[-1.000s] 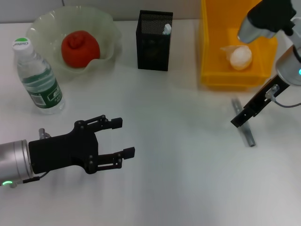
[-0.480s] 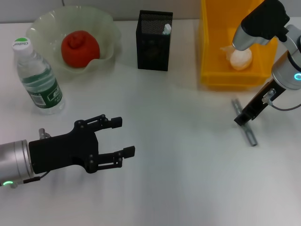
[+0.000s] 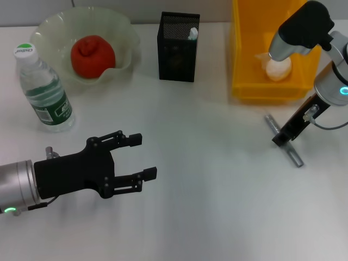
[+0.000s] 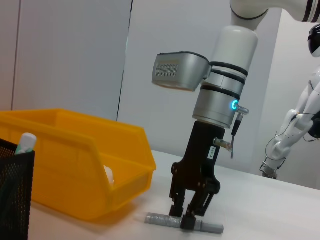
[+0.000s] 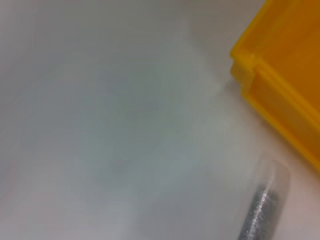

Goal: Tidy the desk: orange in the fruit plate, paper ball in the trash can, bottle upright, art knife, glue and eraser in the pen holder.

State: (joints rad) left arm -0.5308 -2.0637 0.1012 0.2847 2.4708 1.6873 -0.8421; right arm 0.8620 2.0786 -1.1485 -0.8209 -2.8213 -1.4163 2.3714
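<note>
**Jaws down on the art knife, last item still on the desk**

Jaws of the right gripper [image 3: 278,140] stand straddling the grey art knife [image 3: 283,140] on the white desk [image 3: 217,206], just in front of the yellow trash can [image 3: 272,89]. The left wrist view shows the fingers low around the shaft [image 4: 184,222], seemingly pinching it, though whether they have fully closed on it I cannot tell. The left gripper [image 3: 142,157] hovers with its fingers spread apart, holding nothing, over the near left of the desk.

Over the last second the right gripper has shifted slightly along the knife, and the knife itself has swung and slid a little on the desk, so the fingers are evidently in contact with it. It lies flat, not yet lifted. That suggests the grasp is being made now.

The rest looks done: the orange [image 3: 93,55] sits in the fruit plate [image 3: 54,27], the paper ball [image 3: 277,69] lies in the trash can, and the bottle [image 3: 43,89] stands upright beside the plate. The pen holder [image 3: 178,49] shows one pale cap [image 3: 193,33] poking above its rim, probably the glue.

The eraser is nowhere visible; it may be down inside the mesh box. The right wrist view shows only one end of the knife [image 5: 260,210] and a corner of the bin, none of its own fingers.
</note>
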